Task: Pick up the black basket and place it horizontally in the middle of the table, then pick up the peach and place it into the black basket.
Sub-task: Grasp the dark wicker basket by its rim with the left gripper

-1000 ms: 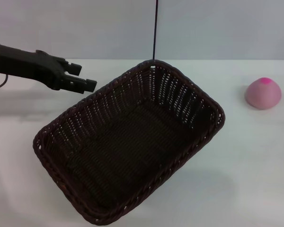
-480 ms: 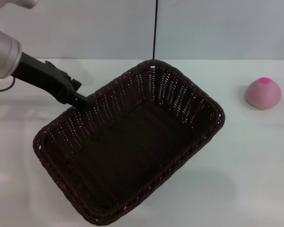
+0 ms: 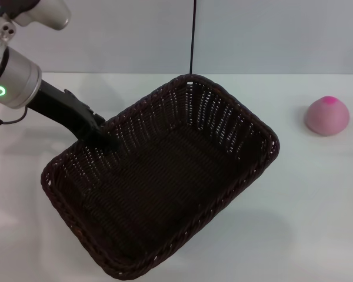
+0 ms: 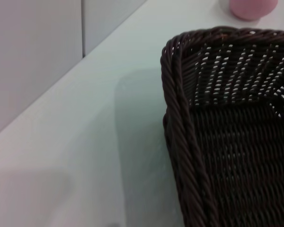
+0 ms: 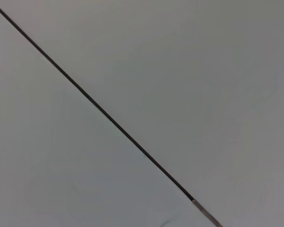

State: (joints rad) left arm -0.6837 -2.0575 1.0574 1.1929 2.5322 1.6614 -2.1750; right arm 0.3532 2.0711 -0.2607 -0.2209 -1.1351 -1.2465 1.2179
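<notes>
The black basket (image 3: 215,114) lies empty and askew on the white table (image 3: 317,205), its long side running from near left to far right. My left gripper (image 3: 103,137) has come down onto the basket's far left rim and blends into the dark weave there. The left wrist view shows that rim and corner close up (image 4: 177,123). The peach (image 3: 326,116) sits on the table at the far right, well apart from the basket; it also shows in the left wrist view (image 4: 252,7). My right gripper is out of view.
A pale wall with a thin dark vertical seam (image 3: 192,35) rises behind the table's far edge. Bare tabletop lies between the basket and the peach and along the left side (image 3: 17,153).
My left arm has moved down, from above the table left of the basket to the basket's far left rim. The basket and the peach have not moved.
</notes>
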